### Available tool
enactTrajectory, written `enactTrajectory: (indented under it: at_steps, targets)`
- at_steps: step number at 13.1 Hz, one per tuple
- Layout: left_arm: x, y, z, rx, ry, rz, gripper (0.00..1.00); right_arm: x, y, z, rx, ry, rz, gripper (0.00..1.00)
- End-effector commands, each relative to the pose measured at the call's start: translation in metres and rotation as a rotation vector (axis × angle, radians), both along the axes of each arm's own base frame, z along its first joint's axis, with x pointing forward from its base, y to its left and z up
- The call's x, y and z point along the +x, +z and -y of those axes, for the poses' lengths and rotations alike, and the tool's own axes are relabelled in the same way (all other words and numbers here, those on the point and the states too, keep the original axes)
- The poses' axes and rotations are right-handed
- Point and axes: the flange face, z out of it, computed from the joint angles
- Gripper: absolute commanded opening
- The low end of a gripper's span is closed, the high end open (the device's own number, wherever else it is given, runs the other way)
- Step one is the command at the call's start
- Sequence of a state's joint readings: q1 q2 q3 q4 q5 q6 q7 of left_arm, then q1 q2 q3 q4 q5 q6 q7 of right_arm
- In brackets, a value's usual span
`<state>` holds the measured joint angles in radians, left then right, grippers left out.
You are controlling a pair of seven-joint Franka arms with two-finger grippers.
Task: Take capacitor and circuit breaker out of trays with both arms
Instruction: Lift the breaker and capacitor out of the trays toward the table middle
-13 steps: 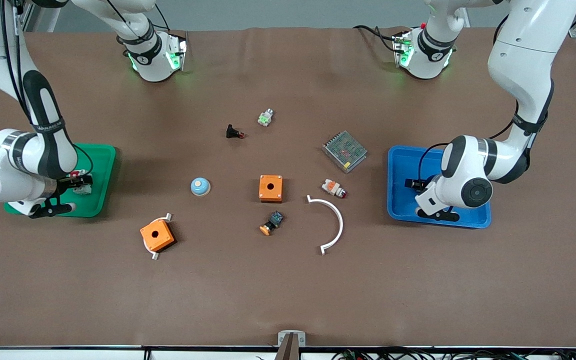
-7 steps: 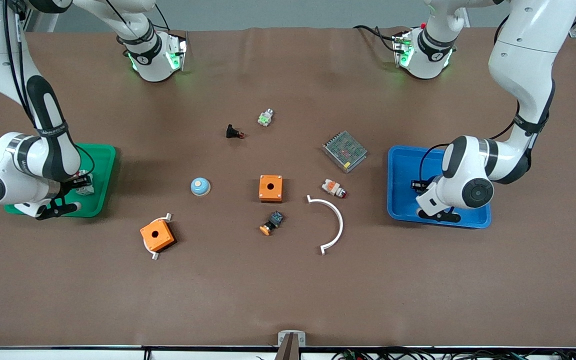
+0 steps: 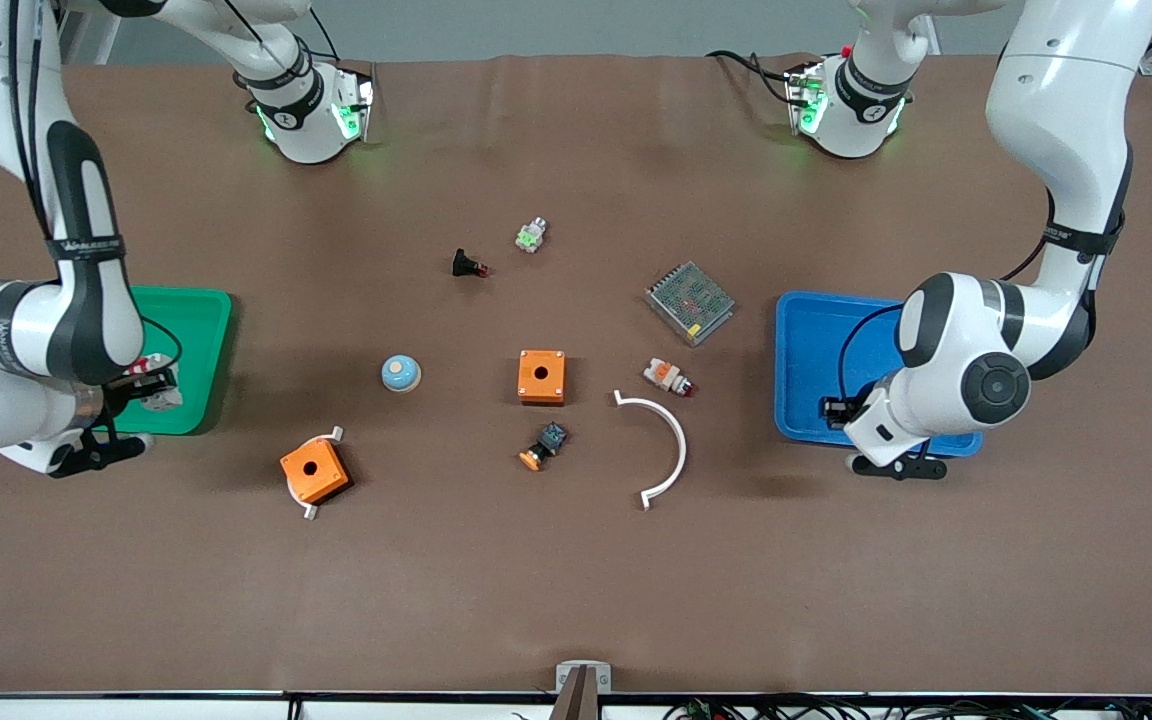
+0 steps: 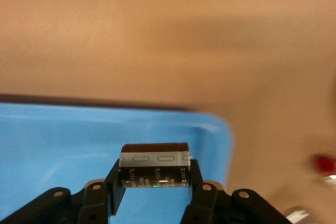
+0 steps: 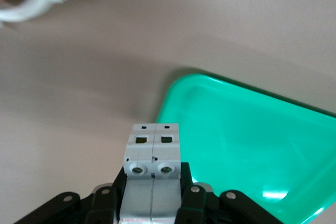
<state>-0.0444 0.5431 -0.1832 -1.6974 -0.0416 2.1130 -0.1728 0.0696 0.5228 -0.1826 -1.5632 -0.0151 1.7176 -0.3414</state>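
At the right of the front view, the left gripper (image 3: 841, 408) is clamping the capacitor (image 4: 155, 167), a small dark cylinder-like block with pale marks, its long axis lying across the fingers. It is hanging over the blue plastic tray (image 3: 806, 330), at the tray's lower edge, so bare brown table (image 3: 576, 580) lies just below it in the frame. At the left of that view, the right gripper (image 3: 148, 385) is pinching the white-grey circuit breaker (image 5: 153, 163), long axis running out from the fingers, over the lower corner of the green plastic tray (image 3: 191, 330). I judge each lifted part needs carrying just past its tray's rim.
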Motion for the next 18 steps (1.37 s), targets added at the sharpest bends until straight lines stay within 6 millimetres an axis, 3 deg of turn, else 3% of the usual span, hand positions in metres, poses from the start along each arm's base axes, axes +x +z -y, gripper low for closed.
enactTrajectory:
  at_steps: [1, 4, 7, 9, 10, 13, 16, 17, 18]
  targets:
    - [0.022, 0.027, 0.061, -0.076, 0.103, 0.028, 0.17, 0.006, 0.005, -0.086, -0.032, -0.153, 0.014, 0.01]
    - [0.02, 0.012, 0.137, -0.067, 0.205, 0.02, 0.15, -0.003, 0.008, -0.204, -0.109, -0.276, 0.07, 0.01]
    - [0.015, -0.01, 0.196, -0.095, 0.239, 0.07, 0.15, -0.008, -0.004, -0.26, -0.083, -0.346, 0.111, 0.01]
    - [0.004, -0.02, 0.234, -0.127, 0.306, 0.119, 0.14, -0.013, -0.022, -0.286, -0.057, -0.373, 0.09, 0.01]
    - [0.002, -0.026, 0.24, -0.123, 0.318, 0.126, 0.13, -0.013, -0.027, -0.293, -0.042, -0.377, 0.097, 0.01]
    - [-0.012, -0.044, 0.288, -0.066, 0.334, 0.169, 0.12, -0.017, -0.046, -0.31, -0.056, -0.396, 0.097, 0.01]
    - [-0.022, -0.064, 0.31, 0.009, 0.369, 0.226, 0.12, -0.017, -0.056, -0.322, -0.005, -0.425, 0.095, 0.01]
    - [-0.025, -0.069, 0.315, 0.005, 0.363, 0.233, 0.17, -0.02, -0.063, -0.334, 0.012, -0.424, 0.094, 0.01]
    - [-0.028, -0.075, 0.321, -0.01, 0.372, 0.248, 0.32, -0.025, -0.073, -0.345, 0.009, -0.412, 0.096, 0.01]
